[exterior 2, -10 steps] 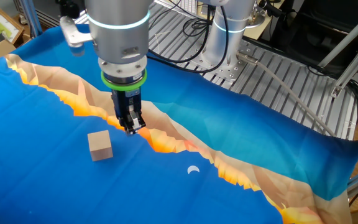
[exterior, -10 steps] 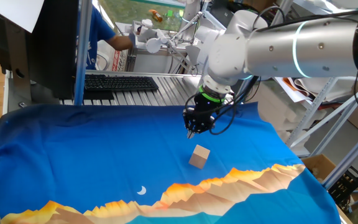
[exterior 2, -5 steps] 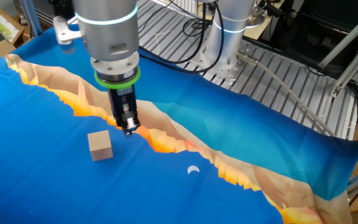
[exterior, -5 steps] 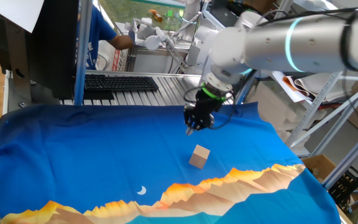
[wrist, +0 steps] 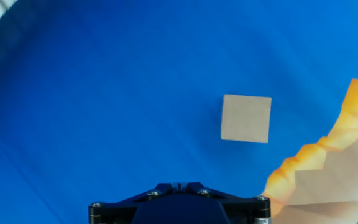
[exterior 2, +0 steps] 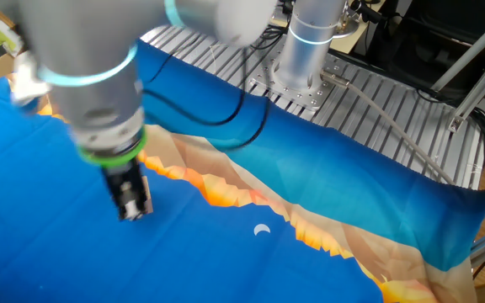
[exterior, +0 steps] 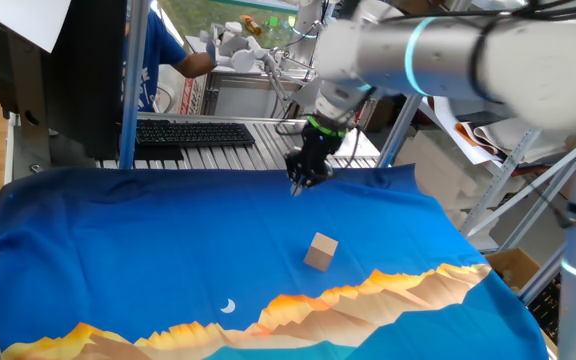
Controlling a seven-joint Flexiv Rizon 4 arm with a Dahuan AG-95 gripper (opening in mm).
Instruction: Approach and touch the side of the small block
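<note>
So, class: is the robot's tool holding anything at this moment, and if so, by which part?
Nothing is held. The tool hangs in the air above the blue cloth, apart from the small block, which sits untouched on the cloth.

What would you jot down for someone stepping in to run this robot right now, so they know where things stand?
Gripper: in the air above the blue cloth, holding nothing. Whether it is open or shut cannot be told.
Small block: alone on the cloth, near the orange mountain print. In one fixed view the gripper is above and beyond it, clearly apart. The hand view shows the block ahead, right of centre. In the other fixed view the gripper hides it.
Done: nothing yet; the block's side is untouched.
Left: lower the gripper beside the block and ease sideways until it meets one side face, probably gently so the block does not slide.
</note>
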